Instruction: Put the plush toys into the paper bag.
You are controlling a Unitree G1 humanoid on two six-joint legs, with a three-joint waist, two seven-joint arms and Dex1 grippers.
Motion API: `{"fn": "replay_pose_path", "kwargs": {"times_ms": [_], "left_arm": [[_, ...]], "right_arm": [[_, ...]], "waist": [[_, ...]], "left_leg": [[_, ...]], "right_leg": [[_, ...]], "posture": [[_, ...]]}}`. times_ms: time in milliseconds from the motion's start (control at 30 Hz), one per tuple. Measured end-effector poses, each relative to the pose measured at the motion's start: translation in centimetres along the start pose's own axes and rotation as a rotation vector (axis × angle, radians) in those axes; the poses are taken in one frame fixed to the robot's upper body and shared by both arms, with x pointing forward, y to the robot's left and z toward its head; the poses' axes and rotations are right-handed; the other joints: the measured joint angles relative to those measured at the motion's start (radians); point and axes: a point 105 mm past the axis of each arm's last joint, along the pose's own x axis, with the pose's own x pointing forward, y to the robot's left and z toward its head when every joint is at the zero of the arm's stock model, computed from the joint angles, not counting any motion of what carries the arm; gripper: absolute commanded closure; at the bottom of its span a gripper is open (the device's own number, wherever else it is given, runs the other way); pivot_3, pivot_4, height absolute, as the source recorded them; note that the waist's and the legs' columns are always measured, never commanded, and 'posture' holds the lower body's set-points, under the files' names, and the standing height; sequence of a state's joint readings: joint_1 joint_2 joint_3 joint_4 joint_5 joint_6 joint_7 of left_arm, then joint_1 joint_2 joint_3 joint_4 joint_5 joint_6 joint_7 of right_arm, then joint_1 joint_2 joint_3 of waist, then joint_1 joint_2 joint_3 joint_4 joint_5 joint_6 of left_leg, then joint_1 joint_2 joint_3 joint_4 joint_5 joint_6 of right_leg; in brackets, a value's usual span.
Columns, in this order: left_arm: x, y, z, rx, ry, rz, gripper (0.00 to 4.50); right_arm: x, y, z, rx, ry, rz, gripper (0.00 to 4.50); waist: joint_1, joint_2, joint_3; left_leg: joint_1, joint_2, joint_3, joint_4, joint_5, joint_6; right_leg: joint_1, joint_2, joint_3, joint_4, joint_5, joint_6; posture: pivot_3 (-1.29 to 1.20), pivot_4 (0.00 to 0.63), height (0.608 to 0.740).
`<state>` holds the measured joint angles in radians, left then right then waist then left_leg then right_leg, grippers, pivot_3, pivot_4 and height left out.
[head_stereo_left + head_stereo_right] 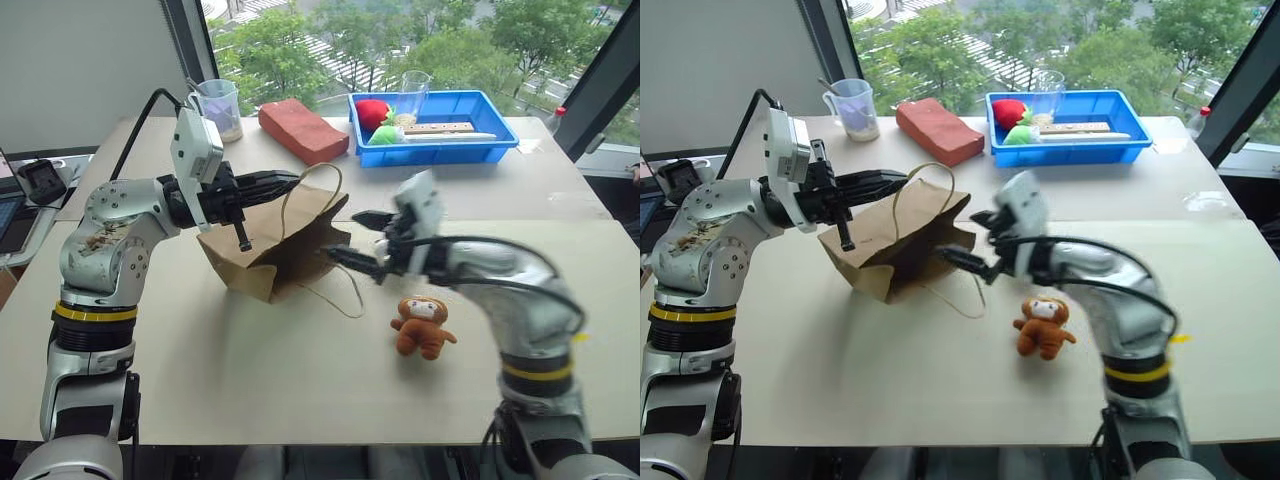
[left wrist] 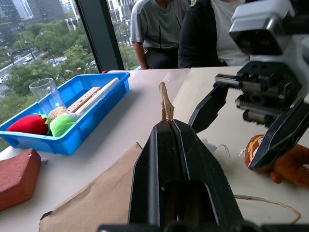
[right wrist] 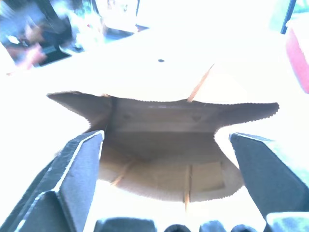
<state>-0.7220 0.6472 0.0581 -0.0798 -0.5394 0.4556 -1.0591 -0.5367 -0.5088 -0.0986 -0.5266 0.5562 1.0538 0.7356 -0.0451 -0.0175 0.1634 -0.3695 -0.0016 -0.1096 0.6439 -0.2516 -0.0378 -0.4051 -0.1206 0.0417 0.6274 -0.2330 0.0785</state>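
The brown kraft paper bag (image 1: 275, 245) looks matt and creased, with a saw-toothed rim. The small brown plush monkey toy (image 1: 423, 326) is fuzzy cloth. The pale surface (image 1: 300, 380) is smooth and matt. The blue tray (image 1: 440, 145) is glossy plastic; the reddish-brown brick-shaped block (image 1: 303, 130) looks rough.

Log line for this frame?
left gripper: shut on paper bag handle | right gripper: open at bag mouth | monkey toy: on table

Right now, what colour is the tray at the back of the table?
Blue tray, clearest in the left eye view.
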Motion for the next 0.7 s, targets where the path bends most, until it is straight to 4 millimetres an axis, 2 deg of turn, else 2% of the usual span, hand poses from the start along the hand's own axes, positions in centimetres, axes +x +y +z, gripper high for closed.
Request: {"fn": "replay_pose_path", "kwargs": {"times_ms": [67, 133, 167, 300, 367, 533, 633, 700], "left_arm": [[-0.2, -0.3, -0.3, -0.008, 0.012, -0.019, 4.5], [-0.6, -0.6, -0.6, -0.016, 0.035, -0.049, 4.5], [-0.6, -0.6, -0.6, -0.016, 0.036, -0.049, 4.5], [-1.0, -1.4, -0.5, -0.014, 0.084, -0.117, 4.5], [-1.0, -1.6, -0.5, -0.013, 0.088, -0.128, 4.5], [-1.0, -1.7, -0.5, -0.013, 0.089, -0.137, 4.5], [-1.0, -1.7, -0.4, -0.01, 0.089, -0.139, 4.5], [-1.0, -1.7, -0.4, -0.009, 0.089, -0.139, 4.5]], "right_arm": [[-2.0, -0.2, -1.9, 0.001, 0.102, -0.016, 0.03], [-4.5, -0.8, -5.1, 0.025, 0.242, -0.056, 0.03], [-4.5, -0.8, -5.2, 0.026, 0.245, -0.057, 0.03], [-7.3, -2.3, -8.9, 0.003, 0.384, -0.132, 0.03], [-7.8, -2.7, -10.8, 0.02, 0.43, -0.153, 0.03], [-7.5, -3.3, -11.8, 0.002, 0.433, -0.168, 0.03], [-7.2, -3.4, -12.0, 0.022, 0.408, -0.173, 0.82], [-7.0, -3.3, -12.2, 0.032, 0.401, -0.166, 1.51]], "waist": [[0.003, 0.0, 0.0], [0.005, -0.001, 0.0], [0.005, -0.001, 0.001], [0.002, -0.002, 0.001], [0.002, -0.002, 0.001], [0.003, -0.002, 0.001], [0.005, -0.002, 0.001], [0.006, -0.002, 0.001]], "left_leg": [[0.0, 0.0, 0.0, 0.0, 0.0, 0.001], [-0.001, 0.0, 0.001, 0.001, 0.0, 0.001], [-0.001, 0.0, 0.001, 0.001, 0.0, 0.001], [0.0, 0.0, 0.002, 0.002, 0.0, 0.001], [0.001, 0.0, 0.002, 0.003, 0.0, 0.001], [0.001, 0.0, 0.002, 0.003, 0.0, 0.0], [0.001, 0.0, 0.002, 0.003, 0.0, 0.0], [0.0, 0.0, 0.002, 0.003, 0.0, 0.0]], "right_leg": [[0.001, 0.0, 0.0, -0.002, 0.0, 0.0], [0.001, 0.0, 0.0, -0.003, 0.0, 0.0], [0.001, 0.0, 0.0, -0.004, 0.0, 0.0], [0.001, 0.0, 0.001, -0.004, 0.0, 0.0], [0.001, 0.0, 0.001, -0.003, 0.0, 0.0], [0.001, 0.0, 0.001, -0.003, 0.0, 0.0], [0.002, 0.0, 0.001, -0.003, 0.0, 0.0], [0.002, 0.0, 0.001, -0.004, 0.0, 0.0]], "posture": [[0.0, 0.15, 0.74], [0.0, 0.15, 0.74], [0.0, 0.15, 0.74], [0.0, 0.15, 0.74], [0.0, 0.15, 0.74], [0.0, 0.15, 0.74], [0.0, 0.15, 0.74], [0.0, 0.15, 0.74]]}}
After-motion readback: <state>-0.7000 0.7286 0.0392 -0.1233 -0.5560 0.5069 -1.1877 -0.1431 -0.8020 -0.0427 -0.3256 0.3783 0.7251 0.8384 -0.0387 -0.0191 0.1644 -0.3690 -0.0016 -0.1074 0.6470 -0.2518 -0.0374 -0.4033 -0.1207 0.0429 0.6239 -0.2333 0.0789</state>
